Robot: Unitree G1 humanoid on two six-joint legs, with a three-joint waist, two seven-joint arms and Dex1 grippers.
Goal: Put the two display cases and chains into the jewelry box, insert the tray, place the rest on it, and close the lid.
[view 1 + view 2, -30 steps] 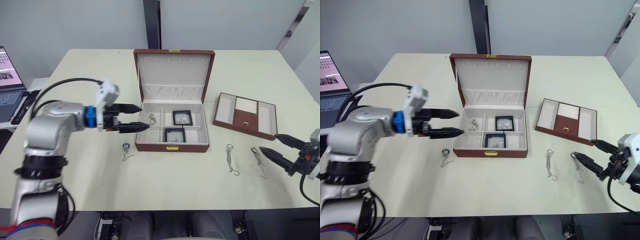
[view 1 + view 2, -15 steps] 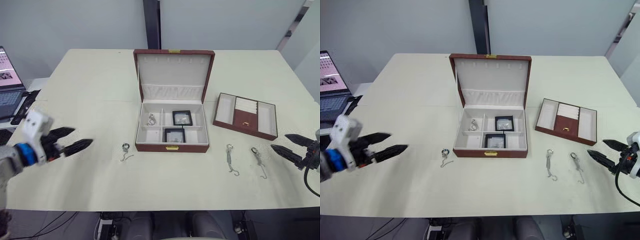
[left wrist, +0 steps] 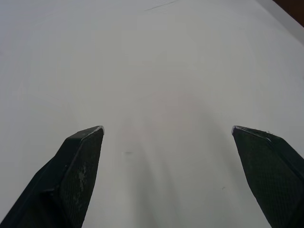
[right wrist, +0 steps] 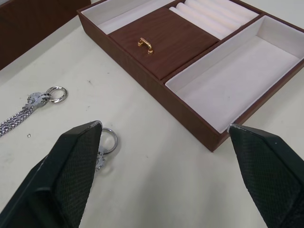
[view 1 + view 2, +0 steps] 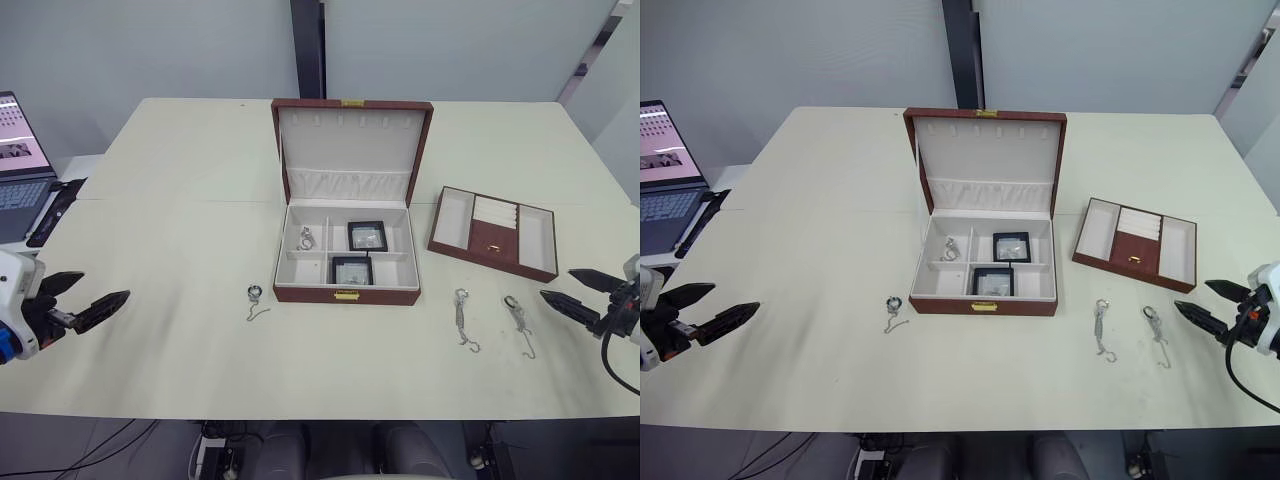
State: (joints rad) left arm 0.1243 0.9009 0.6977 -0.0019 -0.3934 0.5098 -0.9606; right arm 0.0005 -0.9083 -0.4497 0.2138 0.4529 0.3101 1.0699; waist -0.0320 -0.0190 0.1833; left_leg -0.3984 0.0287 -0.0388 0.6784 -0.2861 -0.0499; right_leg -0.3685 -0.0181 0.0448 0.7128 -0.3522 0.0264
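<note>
The jewelry box [image 5: 300, 294] stands open mid-table with its lid [image 5: 350, 150] upright. Both display cases [image 5: 367, 236] [image 5: 351, 270] lie in its cream compartments, and a small chain [image 5: 306, 238] lies in the left cell. Another short chain [image 5: 254, 302] rests on the table left of the box. The tray [image 5: 451, 215] sits to the right of the box, with two longer chains [image 5: 463, 318] [image 5: 519, 324] in front of it. My left gripper [image 5: 105, 285] is open and empty over bare table at the far left. My right gripper [image 5: 556, 283] is open beside the tray [image 4: 280, 52], close to a chain ring [image 4: 108, 141].
A laptop [image 5: 15, 160] and a black flat item [image 5: 55, 208] sit off the table's left edge. The table's front edge runs just below both grippers. Tabletop with a short chain on it lies between the left gripper and the box.
My left arm has drawn back from the box's left compartment to the table's far left front, open and empty. The right gripper has shifted slightly outward.
</note>
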